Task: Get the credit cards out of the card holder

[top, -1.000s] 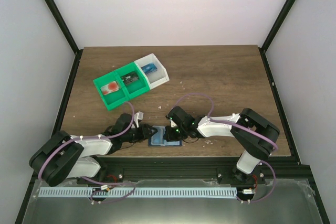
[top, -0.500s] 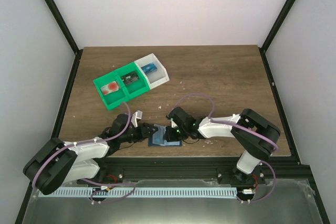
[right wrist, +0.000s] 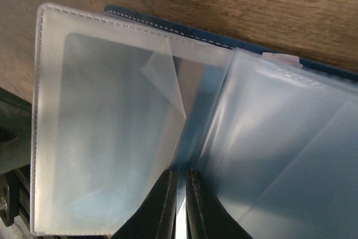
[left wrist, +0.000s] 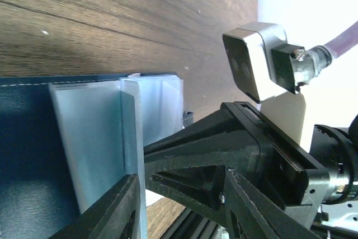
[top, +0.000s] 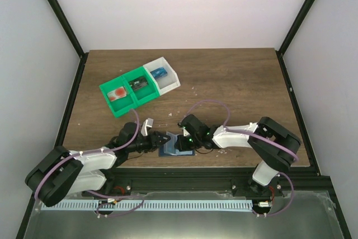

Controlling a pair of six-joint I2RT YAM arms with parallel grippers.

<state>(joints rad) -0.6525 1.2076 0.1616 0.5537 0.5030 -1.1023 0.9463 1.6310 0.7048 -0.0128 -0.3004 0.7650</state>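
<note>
Seen from above, the card holder (top: 174, 150) lies open on the wooden table (top: 240, 76), close to its near edge and between the two arms. The left gripper (top: 163, 139) reaches in at the card holder's left edge, low over it. The right gripper (top: 180, 144) comes in from the other side and sits over the card holder's middle. A green tray (top: 124, 108) and a white tray (top: 169, 84), joined side by side, stand well beyond the card holder, further from the arms and to its left. From the left wrist, the navy cover fills the lower left and the pale blue sleeves (left wrist: 95, 132) stand up from it in a fan. The left gripper's two black fingers (left wrist: 109, 214) are spread apart, one right beside the edge of a sleeve, and nothing is held between them. Past the sleeves the black body of the right gripper crosses the view, with its grey camera housing (left wrist: 251, 60) above it. From the right wrist, clear plastic sleeves (right wrist: 112, 116) spread flat to either side of a central fold, with the navy edge showing behind them against the wood. The right gripper's fingers stand almost together right at that fold, apparently pinching a thin leaf of plastic there.
</note>
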